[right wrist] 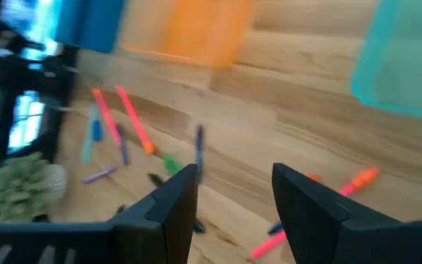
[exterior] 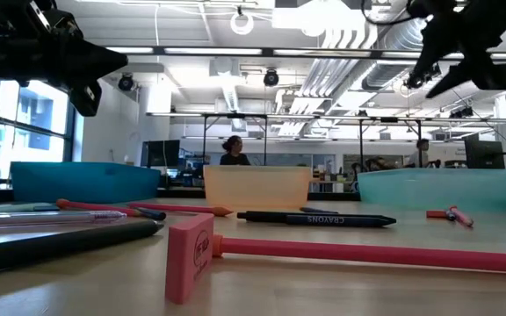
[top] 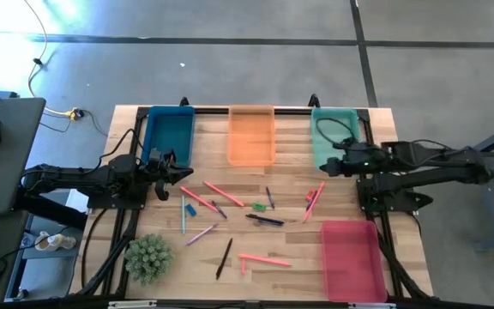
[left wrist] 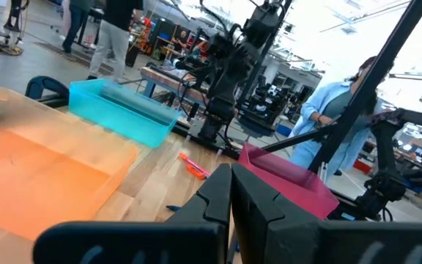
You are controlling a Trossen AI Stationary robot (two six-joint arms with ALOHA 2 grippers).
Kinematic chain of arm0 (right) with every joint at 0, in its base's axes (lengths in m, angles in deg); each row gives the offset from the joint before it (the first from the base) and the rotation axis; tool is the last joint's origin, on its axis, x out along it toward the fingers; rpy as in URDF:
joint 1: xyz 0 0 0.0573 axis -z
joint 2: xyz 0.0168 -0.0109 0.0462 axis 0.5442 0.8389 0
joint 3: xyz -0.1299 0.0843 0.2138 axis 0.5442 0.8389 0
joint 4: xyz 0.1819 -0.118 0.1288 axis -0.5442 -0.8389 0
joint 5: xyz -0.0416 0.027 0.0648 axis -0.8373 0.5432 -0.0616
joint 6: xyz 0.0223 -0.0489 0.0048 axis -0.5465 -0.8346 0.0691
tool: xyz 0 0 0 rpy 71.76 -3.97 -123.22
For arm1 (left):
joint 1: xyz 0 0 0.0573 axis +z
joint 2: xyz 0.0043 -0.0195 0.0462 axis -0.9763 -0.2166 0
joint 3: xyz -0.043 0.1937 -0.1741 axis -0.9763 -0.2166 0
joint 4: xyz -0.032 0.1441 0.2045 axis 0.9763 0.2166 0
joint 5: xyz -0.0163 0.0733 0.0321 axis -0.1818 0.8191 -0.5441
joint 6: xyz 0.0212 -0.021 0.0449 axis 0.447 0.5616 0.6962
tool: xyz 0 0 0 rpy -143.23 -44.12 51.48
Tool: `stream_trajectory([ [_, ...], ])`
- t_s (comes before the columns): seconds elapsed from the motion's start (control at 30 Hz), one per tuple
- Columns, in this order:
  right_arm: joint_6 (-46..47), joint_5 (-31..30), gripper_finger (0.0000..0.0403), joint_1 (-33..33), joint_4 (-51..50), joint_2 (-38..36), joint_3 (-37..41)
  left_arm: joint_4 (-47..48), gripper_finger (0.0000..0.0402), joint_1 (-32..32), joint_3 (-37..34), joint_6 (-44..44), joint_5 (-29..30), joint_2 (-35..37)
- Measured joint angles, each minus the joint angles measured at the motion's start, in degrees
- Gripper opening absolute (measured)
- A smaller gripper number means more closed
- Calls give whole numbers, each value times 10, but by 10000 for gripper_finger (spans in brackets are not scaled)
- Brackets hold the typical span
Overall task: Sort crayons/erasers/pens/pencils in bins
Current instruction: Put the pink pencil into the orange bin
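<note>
Two robot arms stand over a wooden table strewn with pens, salmon-pink sticks and a small green eraser, none of it yet sorted. The dark blue bin, orange bin and teal bin line the far edge; the red-pink bin sits near the right front corner. The right gripper hangs beside the teal bin, fingers parted and holding nothing. The left gripper, by the blue bin, has its fingers pressed together, also bare. The work appears to be at the reaching stage; the next move likely calls for lowering onto one loose item in the central scatter
</note>
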Motion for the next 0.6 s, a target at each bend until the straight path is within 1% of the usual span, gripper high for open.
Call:
stream_trajectory([
  [0.23,74,0,169,0,-83,66,1,0,1,0,0,0,0,0],
  [0.6,114,0,169,0,-81,160,1,0,0,0,0,0,0,0],
])
